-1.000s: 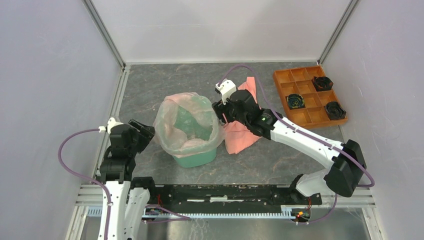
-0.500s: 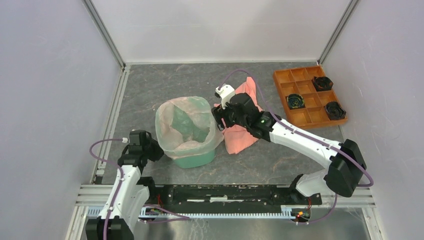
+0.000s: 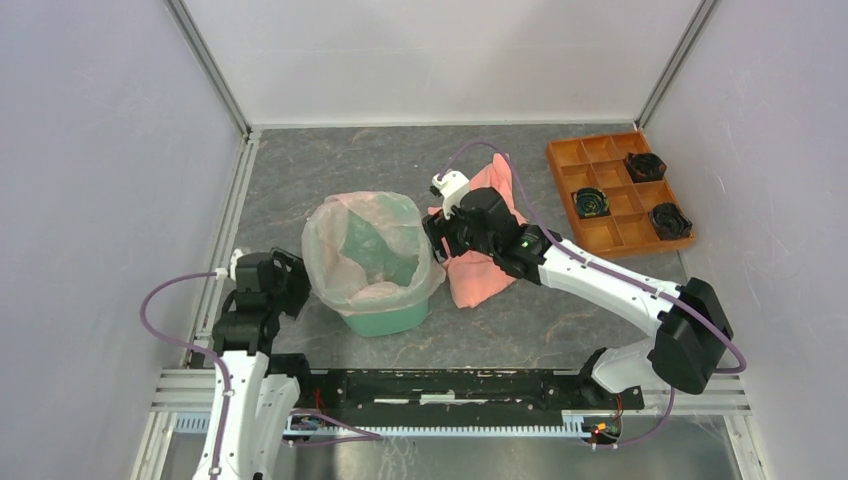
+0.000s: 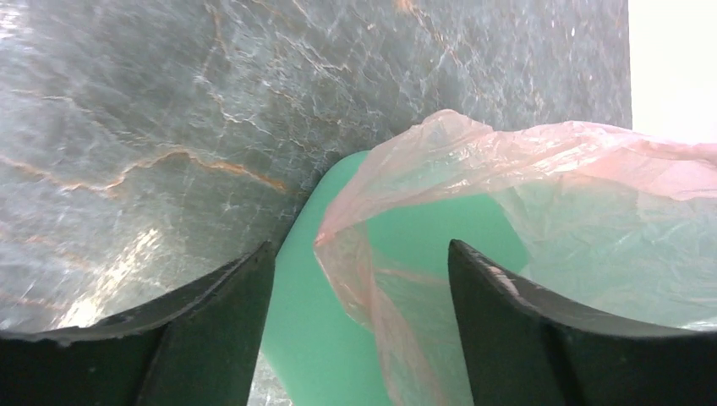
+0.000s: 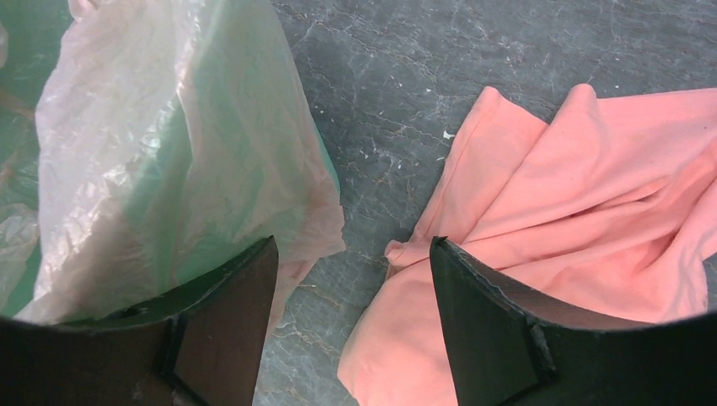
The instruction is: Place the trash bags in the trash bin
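From above, the left arm folds close to its base, its hand (image 3: 295,280) low at the left flank of the trash bin (image 3: 385,318). The right arm stretches diagonally across the counter (image 3: 330,170), its hand (image 3: 437,238) by the bin's right rim and over the edge of a salmon cloth (image 3: 480,275). The trash bag (image 3: 345,225) lines the mint-green bin, its thin pink film folded out over the rim. Pale walls box in the grey, veined counter, and an orange compartment tray (image 3: 612,238) sits at the far right. The left wrist view shows dark fingers (image 4: 211,338) spread open, with the crinkly bag edge and smooth bin wall between them, ungripped. The right wrist view shows that hand open too, its fingers (image 5: 228,321) apart over bare counter, with the bag on one side and the soft, creased cloth on the other.
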